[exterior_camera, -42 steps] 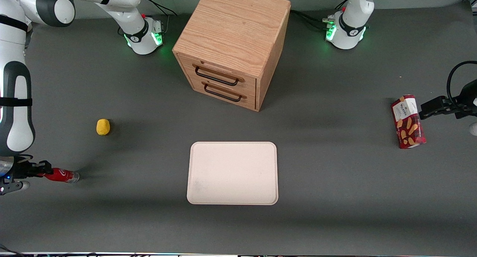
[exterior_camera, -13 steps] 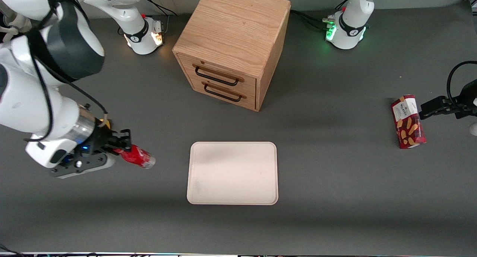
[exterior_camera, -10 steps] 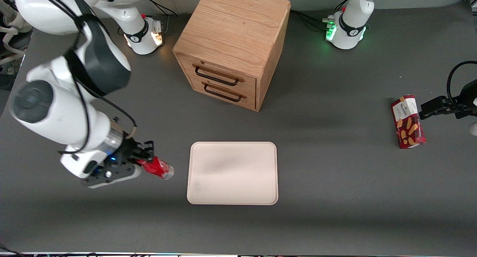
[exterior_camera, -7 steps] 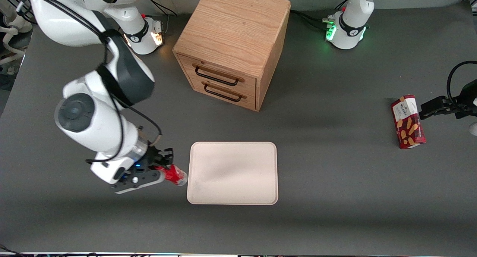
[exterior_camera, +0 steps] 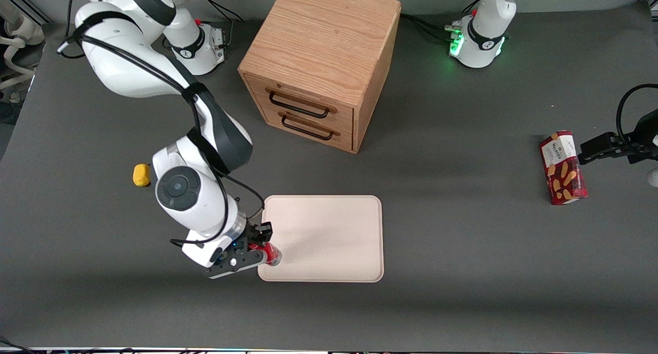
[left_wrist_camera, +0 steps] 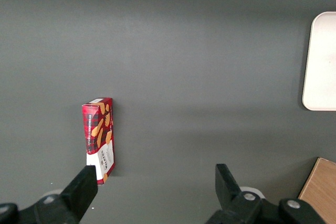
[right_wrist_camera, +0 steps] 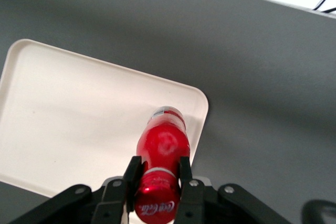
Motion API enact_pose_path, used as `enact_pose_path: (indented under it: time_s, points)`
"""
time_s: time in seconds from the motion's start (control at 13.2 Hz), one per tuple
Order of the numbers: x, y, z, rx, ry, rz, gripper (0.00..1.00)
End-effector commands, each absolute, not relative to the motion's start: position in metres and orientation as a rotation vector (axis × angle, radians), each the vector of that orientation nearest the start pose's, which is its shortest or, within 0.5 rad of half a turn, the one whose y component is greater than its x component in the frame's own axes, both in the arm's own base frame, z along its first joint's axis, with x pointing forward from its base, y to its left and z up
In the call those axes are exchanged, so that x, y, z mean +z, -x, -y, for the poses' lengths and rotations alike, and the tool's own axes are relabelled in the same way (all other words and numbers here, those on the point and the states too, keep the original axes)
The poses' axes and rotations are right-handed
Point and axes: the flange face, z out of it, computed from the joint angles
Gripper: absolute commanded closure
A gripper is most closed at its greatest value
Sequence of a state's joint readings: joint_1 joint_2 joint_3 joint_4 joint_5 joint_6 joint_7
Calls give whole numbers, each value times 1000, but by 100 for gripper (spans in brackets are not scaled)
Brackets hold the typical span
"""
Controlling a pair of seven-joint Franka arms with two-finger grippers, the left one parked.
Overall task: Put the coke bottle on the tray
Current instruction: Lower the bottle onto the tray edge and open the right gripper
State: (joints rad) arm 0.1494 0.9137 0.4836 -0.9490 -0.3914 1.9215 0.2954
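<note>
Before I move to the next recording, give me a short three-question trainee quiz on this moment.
1. True or false: the claw is shut on the coke bottle.
2. Over which part of the tray does the bottle hang? A) its middle B) a corner nearer the front camera, at the working arm's end C) the edge nearest the drawer cabinet
3. Fill in: the small yellow object lies on the ____, not on the tray.

Key: 1 true; 2 B; 3 table
</note>
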Motion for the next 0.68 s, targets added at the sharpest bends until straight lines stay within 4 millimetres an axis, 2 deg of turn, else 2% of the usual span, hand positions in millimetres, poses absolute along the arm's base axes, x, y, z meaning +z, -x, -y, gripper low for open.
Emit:
enact_pose_path:
  time_s: [0.0,0.15,0.45,0.53,0.61]
  points:
    - [345,-726,-318,-226,3086,374,100]
    - [336,-724,-319,-207,3091,357,100]
    - [329,-723,-318,-184,3096,356,100]
    - [324,-722,-316,-170,3098,355,79]
    - [321,-722,-315,-168,3101,361,1]
